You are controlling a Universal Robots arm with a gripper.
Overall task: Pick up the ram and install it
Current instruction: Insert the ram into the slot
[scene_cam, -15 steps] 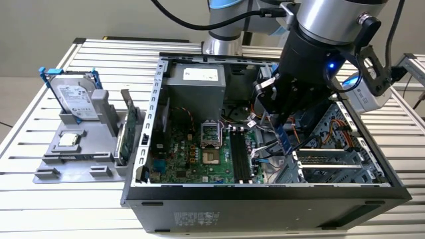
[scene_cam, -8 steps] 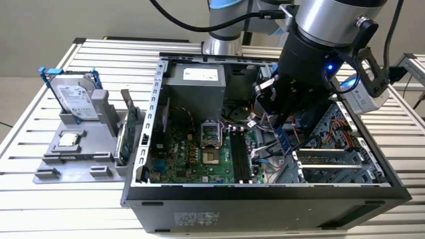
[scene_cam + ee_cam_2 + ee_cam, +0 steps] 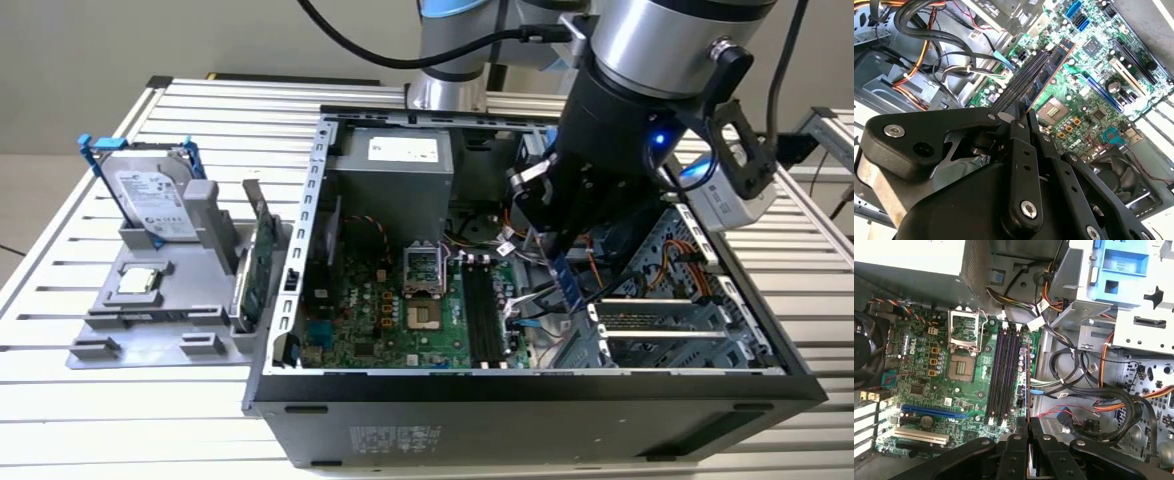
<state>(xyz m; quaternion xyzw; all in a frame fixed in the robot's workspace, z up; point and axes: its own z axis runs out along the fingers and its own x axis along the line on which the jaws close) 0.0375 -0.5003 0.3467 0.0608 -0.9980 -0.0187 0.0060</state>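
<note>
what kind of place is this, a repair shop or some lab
Probably a robotics lab or test cell: an open PC case sits on a slotted metal table, a grey fixture beside it holds a hard drive, and a robot arm holds the ram in its pincer over the motherboard.

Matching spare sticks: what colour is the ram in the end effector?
Blue board with dark chips; the ram shows best in the second wrist view.

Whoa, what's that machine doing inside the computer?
A robot arm's black claw is clamped on a long, thin, dark memory stick, holding it on edge inside the open black computer case. The stick hangs above the green motherboard, near its black memory slots, not yet seated.
</note>
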